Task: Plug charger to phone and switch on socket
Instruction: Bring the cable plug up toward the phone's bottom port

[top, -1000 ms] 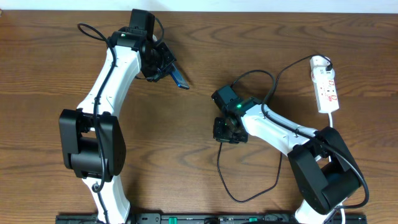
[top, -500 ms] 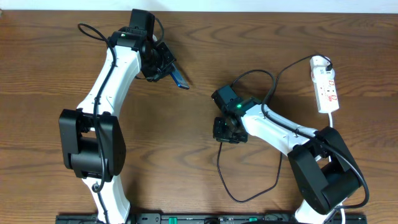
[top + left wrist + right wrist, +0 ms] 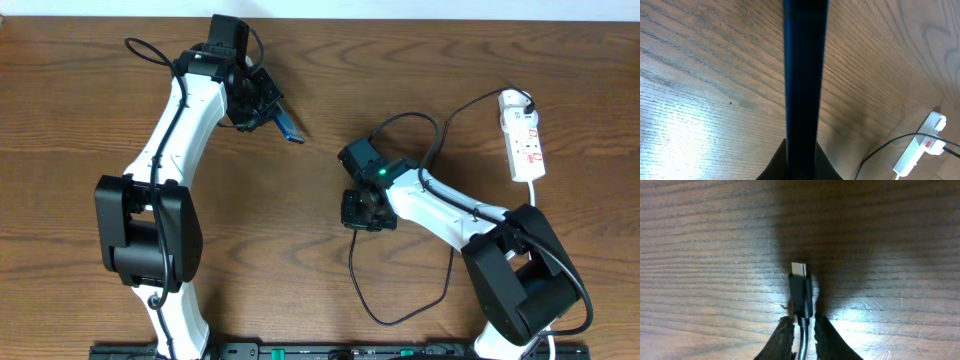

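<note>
Almost nothing on the wooden table [image 3: 60,250] has moved over the last second, and both arms hold where they were. The socket [image 3: 524,140] lies untouched at the far right, its thick white cord trailing back toward the right arm's base, well apart from both grippers. Whether its switch is on is too small to read. The left gripper [image 3: 262,105] is pinching the phone [image 3: 288,127], apparently lifted off the wood. The phone is edge-on to the wrist camera, and a sliver of its blue face shows from overhead, with the free end angled toward the right arm. The right gripper [image 3: 362,212] is closing on the charger [image 3: 352,268] just behind its small plug [image 3: 801,291]. The plug sticks out past the fingertips [image 3: 782,335] with its metal tip clear, close above the wood. I judge the closing grip to be in readiness for carrying the plug toward the phone's port. The two are still well apart, so both the plugging in and the switching of the socket remain to be done.
</note>
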You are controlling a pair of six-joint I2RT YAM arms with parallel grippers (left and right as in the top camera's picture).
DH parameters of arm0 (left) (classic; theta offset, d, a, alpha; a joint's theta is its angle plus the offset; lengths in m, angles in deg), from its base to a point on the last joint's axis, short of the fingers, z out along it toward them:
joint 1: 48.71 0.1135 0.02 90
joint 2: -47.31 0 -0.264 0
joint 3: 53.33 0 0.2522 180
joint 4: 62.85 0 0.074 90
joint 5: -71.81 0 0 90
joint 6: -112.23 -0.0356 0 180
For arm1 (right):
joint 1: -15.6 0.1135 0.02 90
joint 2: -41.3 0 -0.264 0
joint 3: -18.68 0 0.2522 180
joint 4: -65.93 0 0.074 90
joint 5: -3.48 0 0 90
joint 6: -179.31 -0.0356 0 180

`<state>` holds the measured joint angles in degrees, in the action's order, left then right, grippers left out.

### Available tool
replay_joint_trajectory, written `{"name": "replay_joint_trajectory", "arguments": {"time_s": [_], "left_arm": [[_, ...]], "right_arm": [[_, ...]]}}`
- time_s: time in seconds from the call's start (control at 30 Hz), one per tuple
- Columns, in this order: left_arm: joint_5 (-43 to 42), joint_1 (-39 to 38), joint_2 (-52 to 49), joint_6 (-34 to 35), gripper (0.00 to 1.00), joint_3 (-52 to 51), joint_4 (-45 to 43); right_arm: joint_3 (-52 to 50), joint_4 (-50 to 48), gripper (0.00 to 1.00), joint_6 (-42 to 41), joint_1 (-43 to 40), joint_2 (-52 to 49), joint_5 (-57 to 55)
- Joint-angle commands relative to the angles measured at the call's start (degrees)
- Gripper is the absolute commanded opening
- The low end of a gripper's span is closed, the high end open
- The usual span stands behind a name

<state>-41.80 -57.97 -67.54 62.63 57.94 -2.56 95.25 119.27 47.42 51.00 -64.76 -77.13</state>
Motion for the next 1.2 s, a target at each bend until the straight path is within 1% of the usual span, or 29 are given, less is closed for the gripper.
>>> {"name": "replay_joint_trajectory", "arguments": {"time_s": [0.0,0.07,0.1,0.17,0.27,0.3,0.33,0.43,0.5,0.53,0.57,0.63,0.7,0.73,0.77,0.9,0.97,1.0,1.07,1.17], "left_arm": [[0.1,0.1,1.8,-1.0,0.07,0.3,0.2],[0.1,0.1,1.8,-1.0,0.07,0.3,0.2],[0.0,0.1,1.8,-1.0,0.07,0.3,0.2],[-3.6,0.2,1.8,-2.4,0.07,0.3,-0.3],[-15.6,0.2,1.8,-9.4,0.07,0.3,-4.3],[-19.1,0.2,1.8,-10.6,0.07,0.3,-5.6],[-21.7,0.2,1.8,-11.0,0.07,0.3,-6.7],[-33.7,0.5,1.8,-11.0,0.07,0.3,-13.4],[-39.4,0.5,1.8,-11.0,0.07,0.3,-16.8],[-44.1,0.5,1.8,-11.0,0.07,0.3,-19.6],[-48.8,0.5,1.8,-11.0,0.07,0.3,-22.5],[-53.6,0.4,1.8,-10.3,0.07,0.3,-25.4],[-56.2,0.4,1.8,-7.7,0.07,0.3,-27.7],[-57.1,0.4,1.8,-5.6,0.07,0.3,-29.6],[-57.3,0.4,1.8,-3.8,0.07,0.3,-31.0],[-62.2,-0.1,1.8,2.4,0.07,0.3,-39.8],[-64.8,-0.8,1.8,6.0,0.07,0.3,-45.7],[-64.9,-1.2,1.8,7.6,0.07,0.3,-47.8],[-64.4,-1.7,1.8,8.9,0.07,0.3,-50.6],[-63.9,-1.8,1.8,9.1,0.08,0.3,-52.0]], "right_arm": [[-0.4,-0.1,0.11,-0.3,0.2,-0.6,-0.5],[-0.4,-0.3,0.06,-0.3,0.2,-0.6,-0.7],[-0.4,-0.5,0.02,-0.2,0.2,-0.6,-1.0],[-0.3,-1.0,0.02,-0.2,0.1,-0.5,-0.9],[0.4,-1.5,0.01,2.2,-0.7,0.5,0.9],[0.7,-1.5,0.01,3.0,-1.1,1.1,1.9],[1.0,-1.5,0.01,4.1,-1.6,2.1,3.3],[1.4,-2.1,0.01,9.5,-3.7,7.1,9.1],[1.4,-2.8,0.01,13.2,-5.2,10.7,13.2],[1.4,-3.0,0.01,15.1,-6.3,13.0,15.6],[1.4,-3.1,0.01,15.9,-7.7,15.6,17.5],[1.4,-3.5,0.01,16.0,-10.0,19.3,19.3],[1.4,-4.7,0.01,19.5,-12.2,22.2,23.0],[1.4,-5.5,0.01,23.5,-13.2,23.6,27.1],[1.4,-5.6,0.01,24.9,-13.6,24.0,28.9],[1.2,-5.6,0.01,25.2,-13.8,24.0,30.1],[1.2,-6.3,0.01,25.2,-13.8,23.9,30.9],[1.2,-7.4,0.01,25.2,-13.8,23.9,32.3],[1.2,-10.5,0.01,25.2,-14.0,23.9,36.1],[1.2,-13.8,0.01,25.0,-15.0,23.9,39.0]]}}
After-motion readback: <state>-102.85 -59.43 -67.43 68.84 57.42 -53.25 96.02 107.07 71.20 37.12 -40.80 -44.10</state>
